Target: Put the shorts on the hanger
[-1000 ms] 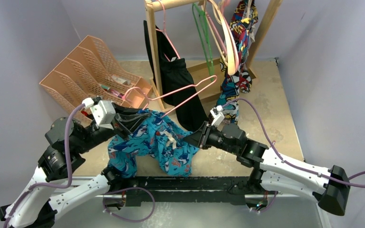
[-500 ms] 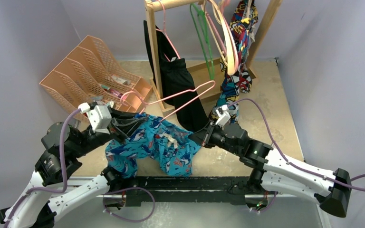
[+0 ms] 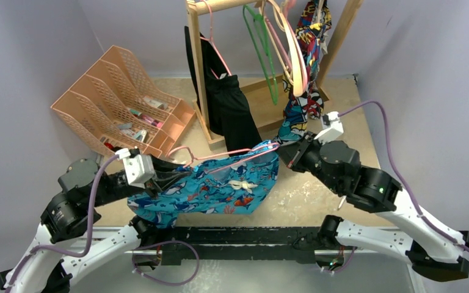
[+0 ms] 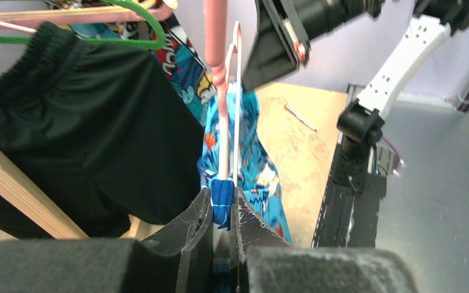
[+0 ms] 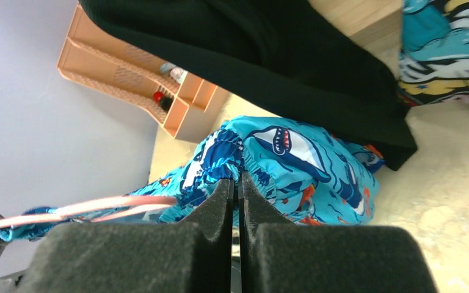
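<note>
Left gripper [image 4: 223,204] clamps shorts [image 3: 220,189] with hanger [image 4: 222,122]; right gripper [image 5: 237,184] pinches shorts; organizer [image 3: 91,85] holds small items.

Pale lilac walls [image 3: 403,61] on three sides. Tan, scuffed surface [image 3: 351,125]; wooden rack [image 3: 196,67] at back centre, peach slotted organiser [image 3: 98,91] back left.

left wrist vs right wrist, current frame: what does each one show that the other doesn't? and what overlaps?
Left wrist only: the green hanger on the rack, and the right arm seen from outside. Right wrist only: the peach file tray against the wall. Both: the shorts, pinched in each view by that camera's own hand (left hand, right hand), plus the pink hanger, the black garment and the comic-print garment.
</note>
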You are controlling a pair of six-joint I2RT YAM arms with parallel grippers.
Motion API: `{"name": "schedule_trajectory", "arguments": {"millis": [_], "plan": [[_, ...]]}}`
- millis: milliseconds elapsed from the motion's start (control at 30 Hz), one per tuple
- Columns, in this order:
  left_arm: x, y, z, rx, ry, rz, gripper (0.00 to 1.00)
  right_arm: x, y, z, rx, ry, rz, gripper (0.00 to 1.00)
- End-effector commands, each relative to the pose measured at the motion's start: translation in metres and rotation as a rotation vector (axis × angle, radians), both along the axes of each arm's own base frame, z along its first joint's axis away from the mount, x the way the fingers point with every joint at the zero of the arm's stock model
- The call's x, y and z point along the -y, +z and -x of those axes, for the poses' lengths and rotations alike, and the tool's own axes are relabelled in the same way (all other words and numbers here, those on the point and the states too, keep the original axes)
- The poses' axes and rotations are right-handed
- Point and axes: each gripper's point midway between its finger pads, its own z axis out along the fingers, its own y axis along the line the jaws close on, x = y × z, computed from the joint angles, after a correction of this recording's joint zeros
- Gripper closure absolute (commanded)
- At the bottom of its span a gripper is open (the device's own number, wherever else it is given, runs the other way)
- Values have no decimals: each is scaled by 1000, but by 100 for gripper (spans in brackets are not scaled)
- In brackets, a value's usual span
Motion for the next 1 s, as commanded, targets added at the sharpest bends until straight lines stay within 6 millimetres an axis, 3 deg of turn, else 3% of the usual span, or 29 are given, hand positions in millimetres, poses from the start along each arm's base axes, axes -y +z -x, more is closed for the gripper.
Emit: {"name": "schedule_trajectory", "arguments": {"millis": [0, 167, 267, 433, 600, 767, 867, 967], "plan": [[0, 4, 10, 62, -61, -36, 100, 48, 7, -1, 9, -138, 124, 100], [3, -20, 1, 41, -57, -142, 100, 69, 19, 6, 16, -175, 104, 100], [6, -30, -4, 31, -53, -187, 100, 68, 31, 10, 61, -135, 91, 100], [10, -40, -17, 23, -23, -230, 100, 38, 54, 24, 149, 80, 57, 100], [17, -39, -24, 18, -23, -228, 100, 0, 84, 57, 259, 380, -16, 100], [16, -45, -25, -8, -10, -240, 100, -23, 78, 75, 238, 562, 24, 100], [11, -43, -31, 8, 40, -228, 100, -10, 52, 60, 149, 470, 148, 100], [10, -44, -33, 6, 47, -240, 100, -3, 66, 64, 150, 448, 106, 100]]}}
